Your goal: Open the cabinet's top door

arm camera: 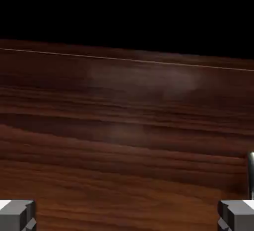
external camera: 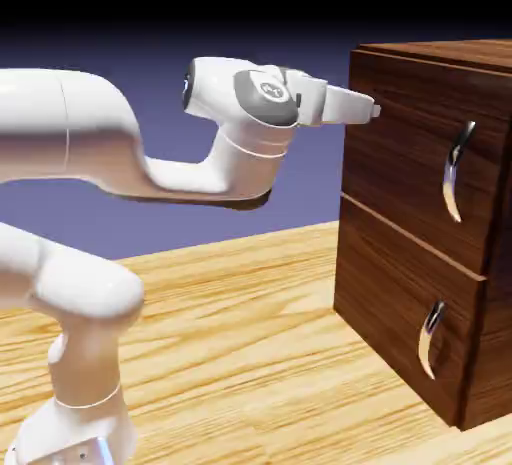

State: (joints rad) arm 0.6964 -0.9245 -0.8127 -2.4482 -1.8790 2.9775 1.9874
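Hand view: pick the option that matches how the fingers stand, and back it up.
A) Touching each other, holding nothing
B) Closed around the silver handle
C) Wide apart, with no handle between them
C: the fingers stand at opposite sides of the picture's bottom edge with only dark wood showing between them, and the top door's handle shows at the far right edge.

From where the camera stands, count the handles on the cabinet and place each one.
2. The top handle is on the upper door; the low handle is on the lower door. Sides out of view could hide more.
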